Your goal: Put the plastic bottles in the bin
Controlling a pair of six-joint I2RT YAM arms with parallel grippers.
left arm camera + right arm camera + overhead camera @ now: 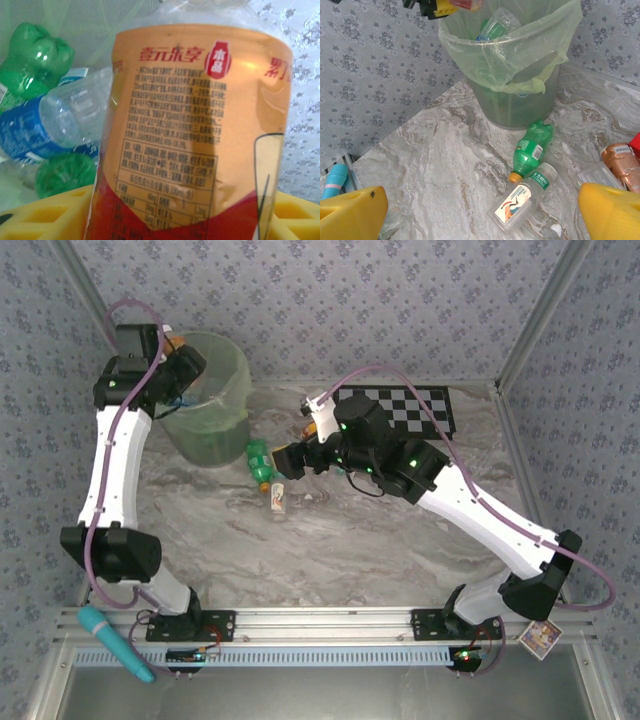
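Observation:
An orange-labelled plastic bottle (200, 130) sits between the yellow fingers (45, 212) of my left gripper (170, 220), which is shut on it above the bin (210, 400). Green and blue-labelled bottles (35, 65) lie inside the pale-green bin (520, 75). On the table beside it lie a green bottle (532, 147) and a clear square bottle (520, 202), touching each other. Another orange bottle (620, 165) lies near the middle of the table. My right gripper (480, 220) hangs open above the table, short of these bottles. From above, the right gripper (290, 460) is close to the green bottle (259, 460).
A black-and-white checkerboard (400, 408) lies flat at the back right. A small red block (636, 144) sits by the orange bottle. A teal object (115, 642) rests on the front rail at the left. Patterned walls close the back and sides.

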